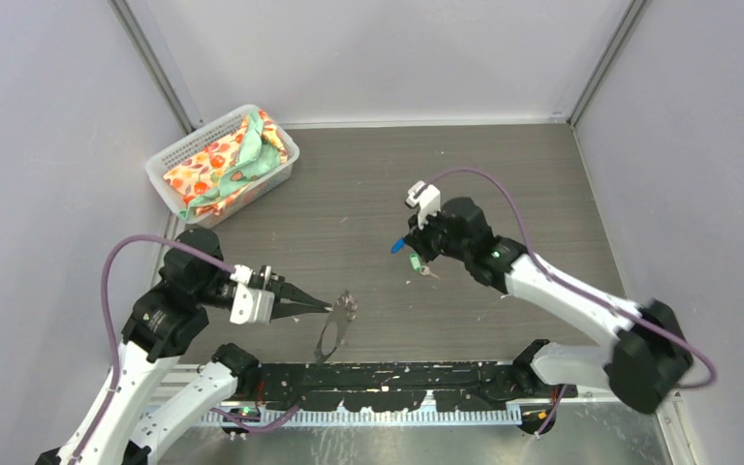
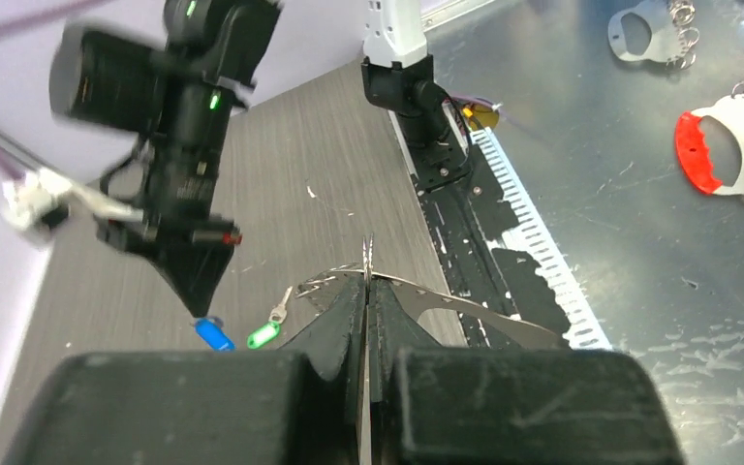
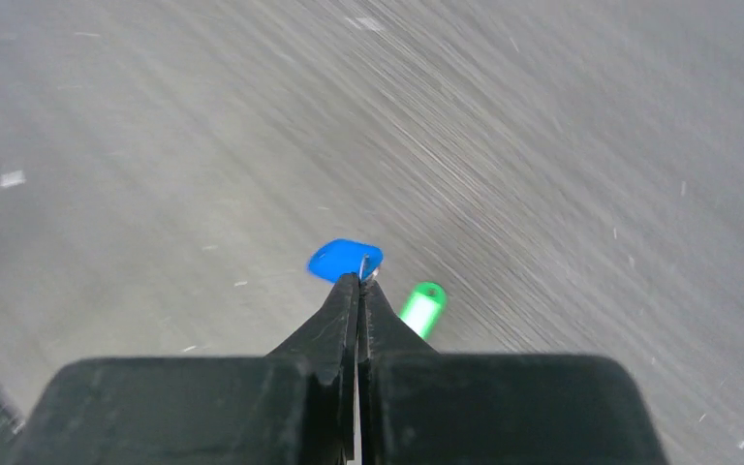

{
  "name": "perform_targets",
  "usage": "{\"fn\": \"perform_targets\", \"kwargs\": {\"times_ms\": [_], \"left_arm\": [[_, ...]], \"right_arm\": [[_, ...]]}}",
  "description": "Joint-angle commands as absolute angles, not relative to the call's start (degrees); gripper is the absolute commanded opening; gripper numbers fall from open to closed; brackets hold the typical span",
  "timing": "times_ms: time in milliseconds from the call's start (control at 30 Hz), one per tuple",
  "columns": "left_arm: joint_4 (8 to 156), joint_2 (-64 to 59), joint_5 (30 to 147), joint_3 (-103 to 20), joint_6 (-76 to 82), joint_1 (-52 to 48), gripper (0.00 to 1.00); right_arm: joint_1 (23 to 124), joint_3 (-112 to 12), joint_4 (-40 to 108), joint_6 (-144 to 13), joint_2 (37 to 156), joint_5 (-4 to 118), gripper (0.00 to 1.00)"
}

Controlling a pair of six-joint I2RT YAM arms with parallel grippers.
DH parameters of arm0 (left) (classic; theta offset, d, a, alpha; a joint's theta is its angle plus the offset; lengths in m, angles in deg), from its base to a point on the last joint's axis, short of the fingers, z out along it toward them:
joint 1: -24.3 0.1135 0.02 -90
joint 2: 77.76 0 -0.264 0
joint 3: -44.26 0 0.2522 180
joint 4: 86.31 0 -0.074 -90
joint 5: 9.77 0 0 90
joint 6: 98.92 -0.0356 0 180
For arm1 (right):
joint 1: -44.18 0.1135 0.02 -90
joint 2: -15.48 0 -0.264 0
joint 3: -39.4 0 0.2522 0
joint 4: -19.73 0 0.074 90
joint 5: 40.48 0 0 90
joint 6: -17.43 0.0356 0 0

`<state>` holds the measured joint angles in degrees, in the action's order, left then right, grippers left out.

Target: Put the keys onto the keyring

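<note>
The keyring (image 1: pixel 335 329) hangs pinched edge-on between the closed left fingers (image 1: pixel 308 304). Its thin metal band is seen clamped at the tips only in the left wrist view. To the right of the keyring and farther back, the blue key (image 3: pixel 344 260) is gripped at its tag's edge by the closed right fingers (image 3: pixel 341 315), a contact resolved only in the right wrist view. The green key (image 3: pixel 422 308) hangs just beside it in the air. A white basket (image 1: pixel 194 137) of patterned cloth, seen only from above, stands far back-left of the keyring.

A white basket (image 1: pixel 192 139) holds patterned cloths (image 1: pixel 228 160) on the table (image 1: pixel 368 194).
</note>
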<state>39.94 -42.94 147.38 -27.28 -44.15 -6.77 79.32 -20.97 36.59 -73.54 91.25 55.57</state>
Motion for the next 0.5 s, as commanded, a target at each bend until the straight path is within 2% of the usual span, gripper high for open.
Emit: {"fn": "perform_targets", "kwargs": {"times_ms": [0, 200, 467], "left_arm": [[50.1, -41.8, 149.6, -26.4, -33.8, -6.9, 0.0], [55.7, -40.7, 151.9, -24.5, -28.0, -6.9, 0.0], [59.7, -38.3, 154.5, -24.7, -23.1, -6.9, 0.0]], "right_arm": [[87.0, -18.7, 42.0, -82.8, 74.1, 54.8, 0.01], [96.0, -25.6, 53.6, -83.6, 64.0, 58.4, 0.01], [108.7, -40.3, 65.2, -87.5, 67.5, 59.8, 0.01]]}}
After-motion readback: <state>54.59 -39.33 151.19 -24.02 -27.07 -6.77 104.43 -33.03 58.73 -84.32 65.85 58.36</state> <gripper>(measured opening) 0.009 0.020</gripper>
